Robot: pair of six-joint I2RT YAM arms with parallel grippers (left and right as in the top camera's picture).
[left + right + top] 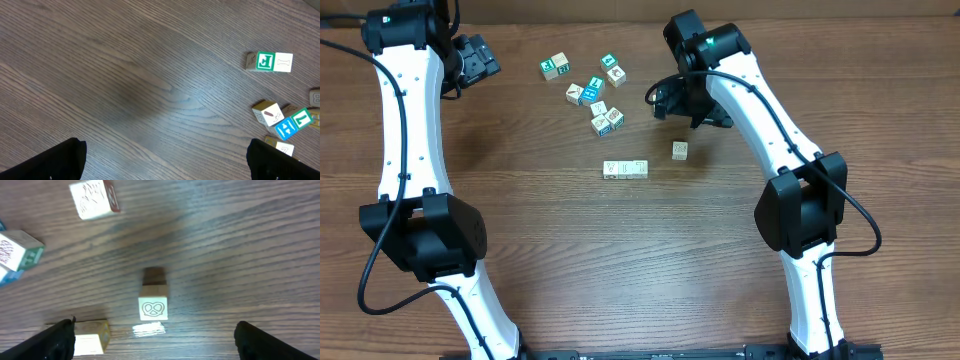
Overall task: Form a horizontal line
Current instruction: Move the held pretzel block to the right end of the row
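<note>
The horizontal line (625, 169) is a short row of three pale cubes touching, at the table's middle. A single pale cube with a pretzel drawing (679, 150) lies apart, up and to the right of the row's right end. In the right wrist view this pretzel cube (153, 305) sits ahead of my right gripper (155, 341), centred between the fingers, with the row's end cube (90, 337) by the left finger. My right gripper (687, 110) hovers open and empty above it. Far left, my left gripper (485, 58) (165, 161) is open over bare wood.
Loose teal-and-white cubes (585, 88) are scattered behind the row, between the two grippers. The left wrist view shows a few of them (270, 62) at its right edge. In the right wrist view, a red-sided cube (95, 199) and a teal one (20, 250) lie at upper left.
</note>
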